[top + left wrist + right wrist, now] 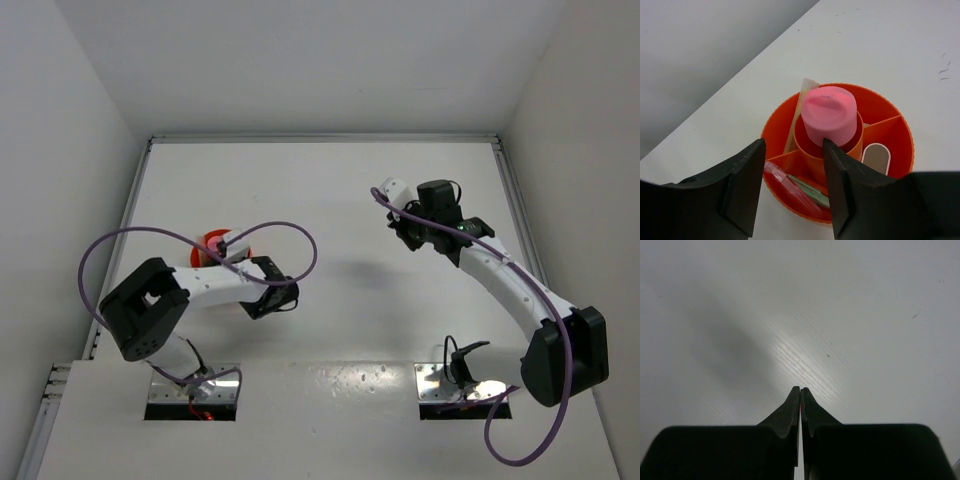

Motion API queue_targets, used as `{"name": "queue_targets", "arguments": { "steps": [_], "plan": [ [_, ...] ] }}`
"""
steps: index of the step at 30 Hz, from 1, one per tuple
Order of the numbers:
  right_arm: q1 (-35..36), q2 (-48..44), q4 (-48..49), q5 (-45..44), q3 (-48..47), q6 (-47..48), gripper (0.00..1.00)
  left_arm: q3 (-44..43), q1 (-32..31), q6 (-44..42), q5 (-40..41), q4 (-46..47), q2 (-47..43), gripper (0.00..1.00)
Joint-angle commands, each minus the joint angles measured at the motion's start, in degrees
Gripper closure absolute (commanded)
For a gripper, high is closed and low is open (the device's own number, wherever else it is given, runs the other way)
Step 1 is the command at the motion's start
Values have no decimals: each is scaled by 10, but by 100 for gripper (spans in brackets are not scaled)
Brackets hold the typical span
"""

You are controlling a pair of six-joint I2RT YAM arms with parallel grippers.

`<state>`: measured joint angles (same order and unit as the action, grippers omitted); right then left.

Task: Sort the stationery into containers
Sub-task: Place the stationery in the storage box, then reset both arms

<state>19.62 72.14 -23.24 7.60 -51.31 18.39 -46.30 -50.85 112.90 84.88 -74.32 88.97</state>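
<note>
The round orange tub with inner dividers stands on the white table, and part of it shows past my left arm in the top view. A pink-capped tube stands in its middle cup. A pale yellow stick leans in one compartment, a pink bar and a green bar lie in another, and a brown block in a third. My left gripper is open and empty just above the tub's near side. My right gripper is shut over bare table.
White walls enclose the table on the left, back and right. A purple cable loops over the left arm near the tub. The right wrist view holds only bare table surface.
</note>
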Motion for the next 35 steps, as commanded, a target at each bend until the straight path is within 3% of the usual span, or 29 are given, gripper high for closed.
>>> {"name": "queue_targets", "arguments": {
  "steps": [1,6,9,10,14,16,17,18,19,20,21,23,24,26,30,34,35],
  "plan": [
    [-2,0,4,7,-1,9,100,-13,6,123,107,-6,-30,45],
    [-2,0,-1,12,-1,9,99,-38,-28,52,86,-6,-102,41],
    [-2,-5,-1,12,-1,9,87,-87,-79,-38,67,-6,-160,27],
    [-2,-5,-1,18,-6,9,77,-101,-110,-66,60,-6,-173,21],
    [-2,-5,-1,18,-6,9,54,-166,-176,-189,26,1,-230,2],
    [-2,-11,-1,18,-6,3,46,-184,-195,-342,-14,72,-256,0],
    [-2,-17,4,18,-6,-3,39,-189,-201,-422,-40,180,-288,0],
    [-2,-17,9,18,-6,-3,25,-189,-206,-583,-72,242,-308,0],
    [-2,-32,16,12,0,-20,23,-170,-206,-672,-182,312,-327,0],
    [-2,-38,35,4,0,-33,0,-159,-190,-753,-262,380,-348,0],
    [-2,-38,42,-10,0,-44,0,-152,-180,-860,-352,469,-380,0],
    [-2,-53,61,-33,0,-88,0,-177,-150,-902,-565,483,-385,0],
    [-2,-53,84,-62,5,-102,0,-194,-143,-913,-603,461,-372,0],
    [-2,-63,108,-110,5,-159,0,-248,-130,-938,-640,424,-317,0],
    [-2,-76,154,-187,16,-216,0,-294,-67,-952,-627,359,-191,0],
    [-2,-82,161,-218,22,-227,0,-294,2,-991,-733,413,-139,0],
    [-2,-88,161,-218,22,-227,0,-281,28,-996,-794,433,-139,0]
  ]
}}
